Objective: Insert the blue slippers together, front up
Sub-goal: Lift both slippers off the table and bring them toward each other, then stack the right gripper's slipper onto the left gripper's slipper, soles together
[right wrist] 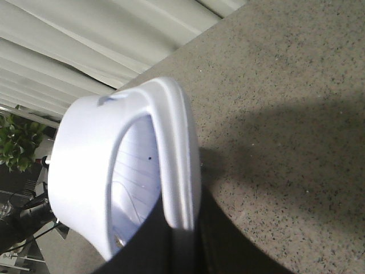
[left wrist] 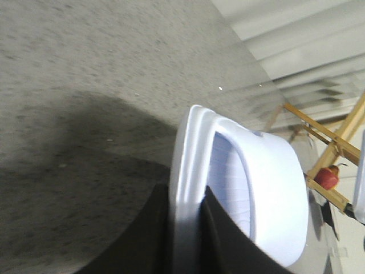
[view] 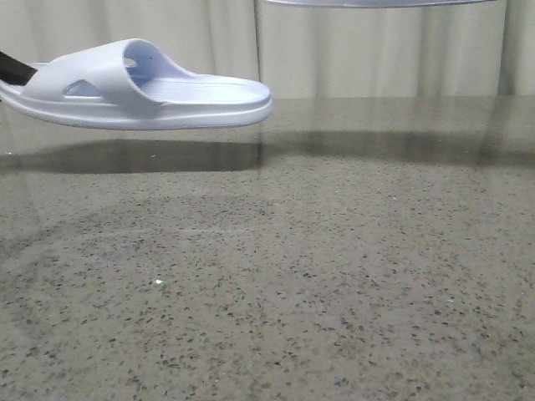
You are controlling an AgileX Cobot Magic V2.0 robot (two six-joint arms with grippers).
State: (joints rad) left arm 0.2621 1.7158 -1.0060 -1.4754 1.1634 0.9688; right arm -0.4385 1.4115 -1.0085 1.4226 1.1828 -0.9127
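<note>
In the front view, one pale blue slipper (view: 138, 83) hangs in the upper left of the frame, sole down and clear of the speckled surface (view: 318, 276), its shadow lying beneath it. A dark arm part enters at the far left edge, at the slipper's end. A pale strip along the top edge of that frame may be the other slipper's sole, though this cannot be confirmed there.

In the left wrist view, the left end effector (left wrist: 191, 240) is clenched on the slipper's sole rim, one dark finger (left wrist: 228, 240) inside on the ribbed footbed and one outside. The right wrist view shows the same: the right end effector (right wrist: 182, 245) grasps the second slipper (right wrist: 122, 177) by its sole edge, lifted off the surface.

The moulded foam looks light and springy, likely to flex under a hard pinch and possibly pivot from a single edge grip. The thick sole rim seems the firmest hold; the wide strap would probably deform
</note>
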